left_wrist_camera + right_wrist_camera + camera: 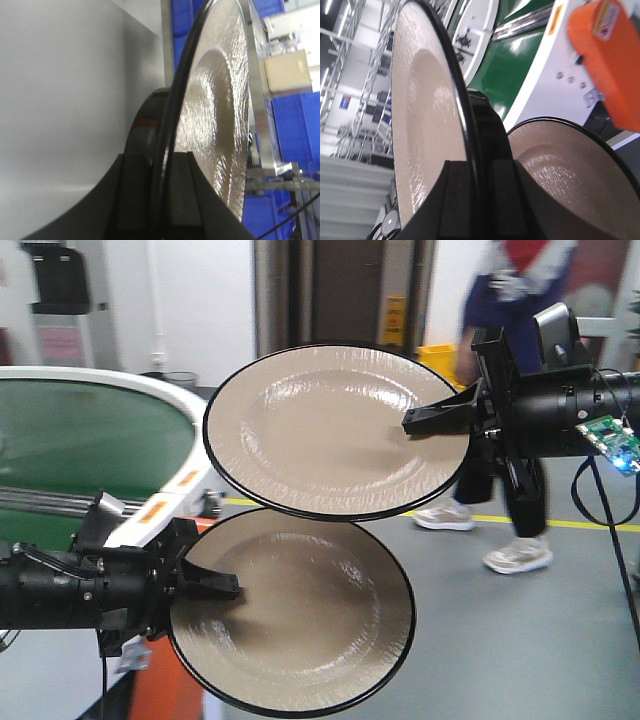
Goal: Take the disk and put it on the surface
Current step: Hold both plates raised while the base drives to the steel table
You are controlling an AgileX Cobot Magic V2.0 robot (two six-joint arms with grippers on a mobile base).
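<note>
Two beige disks with black rims hang in the air, one above the other. In the front view my right gripper (425, 420) is shut on the right rim of the upper disk (330, 430). My left gripper (215, 585) is shut on the left rim of the lower disk (300, 610). The left wrist view shows its disk (220, 100) edge-on, clamped between the jaws of the left gripper (162, 180). The right wrist view shows the right gripper (477, 190) pinching its disk (420, 125), with the lower disk (560, 170) beyond. The surface is out of view.
The green conveyor belt (80, 440) with white rims lies at the left, also in the right wrist view as the conveyor (510, 75). An orange block (605, 55) sits by its rim. A person (510, 390) walks behind the right arm, over a grey floor with a yellow line (560, 523).
</note>
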